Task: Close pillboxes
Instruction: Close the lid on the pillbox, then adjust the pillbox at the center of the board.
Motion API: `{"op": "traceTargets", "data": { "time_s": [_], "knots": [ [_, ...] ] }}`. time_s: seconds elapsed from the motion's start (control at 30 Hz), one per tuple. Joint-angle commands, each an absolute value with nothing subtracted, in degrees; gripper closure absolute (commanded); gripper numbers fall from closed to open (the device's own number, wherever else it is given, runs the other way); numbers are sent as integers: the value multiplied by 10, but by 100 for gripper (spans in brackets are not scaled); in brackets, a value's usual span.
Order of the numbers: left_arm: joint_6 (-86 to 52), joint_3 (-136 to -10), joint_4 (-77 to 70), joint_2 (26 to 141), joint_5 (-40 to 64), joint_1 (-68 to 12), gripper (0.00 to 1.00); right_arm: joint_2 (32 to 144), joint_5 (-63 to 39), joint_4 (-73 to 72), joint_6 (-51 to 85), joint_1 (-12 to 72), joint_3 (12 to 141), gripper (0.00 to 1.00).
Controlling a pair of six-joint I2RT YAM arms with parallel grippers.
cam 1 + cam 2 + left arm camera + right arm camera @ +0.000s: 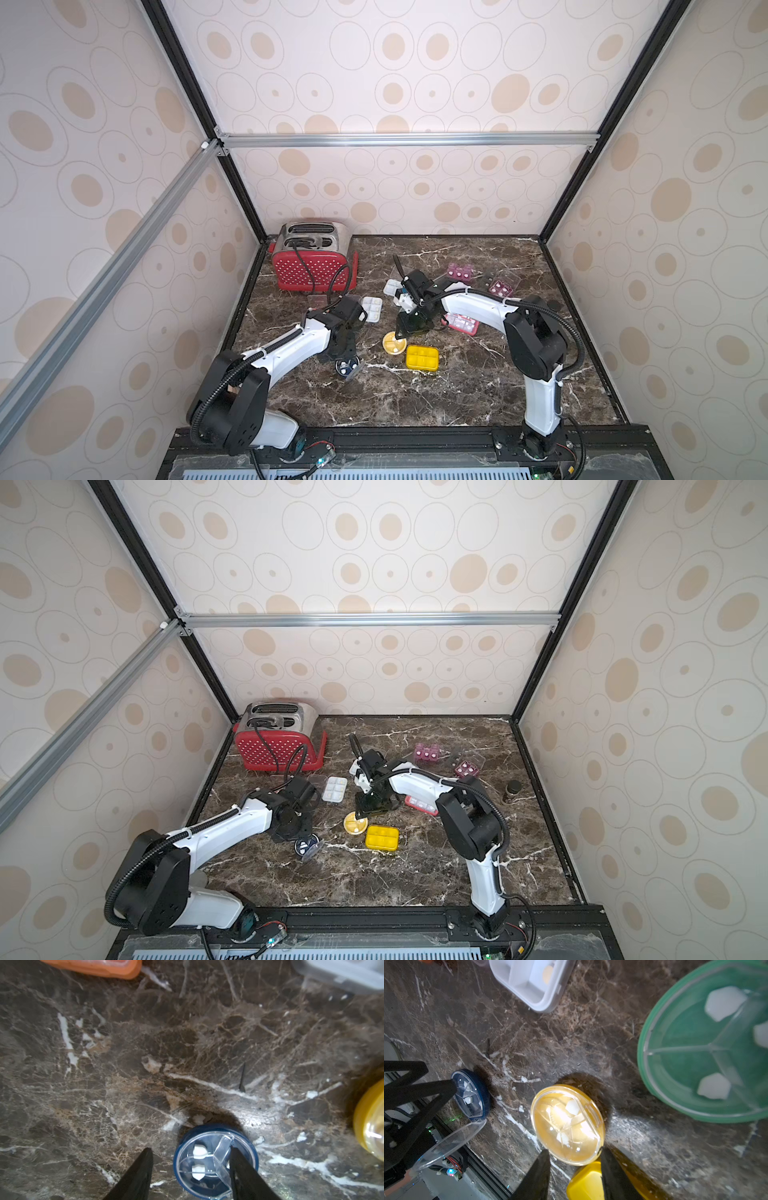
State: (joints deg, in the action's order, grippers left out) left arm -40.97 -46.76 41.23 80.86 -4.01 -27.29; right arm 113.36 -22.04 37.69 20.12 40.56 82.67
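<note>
Marble tabletop (415, 395), low centre in both top views: blue pillbox (345, 365) sits directly under my left gripper (190, 1148), jaws parted and empty, clear lid (450, 1142) hanging open toward the front edge.

Scattered colourful pillboxes (422, 357), several open

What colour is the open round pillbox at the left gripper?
Dark blue, that round pillbox, under a clear lid; the left wrist view shows it best.

The left arm (286, 353) and right arm (473, 305) reach inward from the near edge, wrists bent downward. The left gripper (190, 1148) and right gripper (574, 1150) both show black fingers (141, 1176) parted, clasping nothing.
</note>
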Motion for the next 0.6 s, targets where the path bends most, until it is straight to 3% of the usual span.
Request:
{"op": "traceTargets", "data": {
  "time_s": [0.0,0.57],
  "knots": [
    [-410,-468,386,815,-32,-254,45,1110,-217,372,205,408,812,58],
    [-382,-463,387,860,-25,-250,58,1126,-211,392,198,408,829,61]
  ]
}}
